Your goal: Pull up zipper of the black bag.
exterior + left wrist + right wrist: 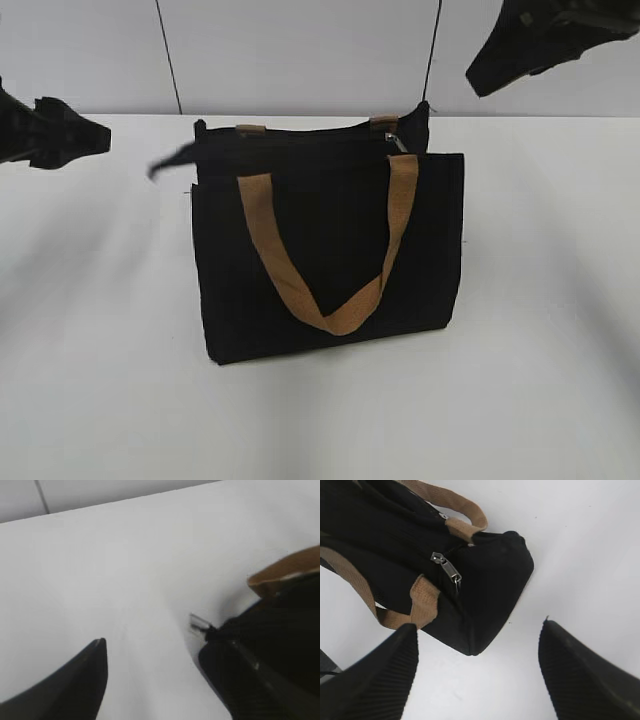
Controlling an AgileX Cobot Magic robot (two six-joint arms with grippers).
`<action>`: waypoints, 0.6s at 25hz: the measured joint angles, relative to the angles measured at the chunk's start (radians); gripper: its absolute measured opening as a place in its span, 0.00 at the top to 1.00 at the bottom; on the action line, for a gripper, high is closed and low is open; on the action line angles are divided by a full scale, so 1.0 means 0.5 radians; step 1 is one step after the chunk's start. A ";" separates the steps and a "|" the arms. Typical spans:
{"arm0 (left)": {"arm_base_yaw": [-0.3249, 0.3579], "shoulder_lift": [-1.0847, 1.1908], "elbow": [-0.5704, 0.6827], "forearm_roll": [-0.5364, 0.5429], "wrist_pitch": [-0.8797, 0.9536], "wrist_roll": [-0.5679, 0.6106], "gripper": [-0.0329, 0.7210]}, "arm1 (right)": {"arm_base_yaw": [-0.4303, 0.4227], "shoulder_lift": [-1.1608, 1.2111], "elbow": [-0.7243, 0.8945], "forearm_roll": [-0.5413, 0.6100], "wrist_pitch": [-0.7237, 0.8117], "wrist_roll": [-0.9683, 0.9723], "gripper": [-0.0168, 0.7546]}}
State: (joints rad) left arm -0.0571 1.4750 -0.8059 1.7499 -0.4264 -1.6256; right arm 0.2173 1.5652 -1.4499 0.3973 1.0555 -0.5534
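Note:
The black bag [330, 270] stands upright mid-table, its front tan handle hanging down the panel. The zipper [310, 135] runs along its top edge, with the silvery pull tab [399, 141] near the right end. In the right wrist view the bag [485, 580] lies ahead of the jaws and the pull tab [447, 569] shows clearly. My right gripper [477, 665] is open and empty, high at the back right [530, 45]. My left gripper [152, 650] [70, 135] is open and empty, left of the bag. The bag's end [290, 610] sits close by its right finger.
The white table [100, 380] spreads all round the bag. A pale wall with two dark cables [168, 55] closes the back. A black fabric tail [170, 160] sticks out from the bag's upper left corner, and a small pale tag [198, 623] shows there.

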 joint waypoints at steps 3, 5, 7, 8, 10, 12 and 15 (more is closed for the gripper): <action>-0.158 -0.067 0.000 0.000 0.270 -0.171 0.26 | 0.000 -0.093 0.003 -0.082 0.012 0.066 0.24; -0.330 -0.131 0.000 -0.002 0.448 -0.220 0.26 | 0.000 -0.149 0.003 -0.156 0.019 0.121 0.24; -0.499 -0.186 0.000 -0.004 0.694 -0.240 0.26 | 0.000 -0.213 0.006 -0.232 0.029 0.188 0.24; -0.584 -0.198 0.000 -0.005 0.798 -0.242 0.26 | 0.000 -0.252 0.017 -0.258 0.027 0.211 0.24; -0.714 -0.204 0.000 -0.083 1.042 -0.216 0.26 | 0.000 -0.344 0.098 -0.295 -0.013 0.246 0.24; -0.824 -0.204 0.000 -0.357 1.267 0.004 0.27 | 0.000 -0.458 0.237 -0.313 -0.078 0.261 0.24; -0.942 -0.205 0.000 -0.965 1.674 0.649 0.27 | 0.000 -0.657 0.505 -0.319 -0.183 0.266 0.24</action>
State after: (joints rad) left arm -0.5281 1.3725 -0.8059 1.2674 0.4108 -1.3008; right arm 0.2173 1.2368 -1.1974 0.2376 0.9642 -0.4207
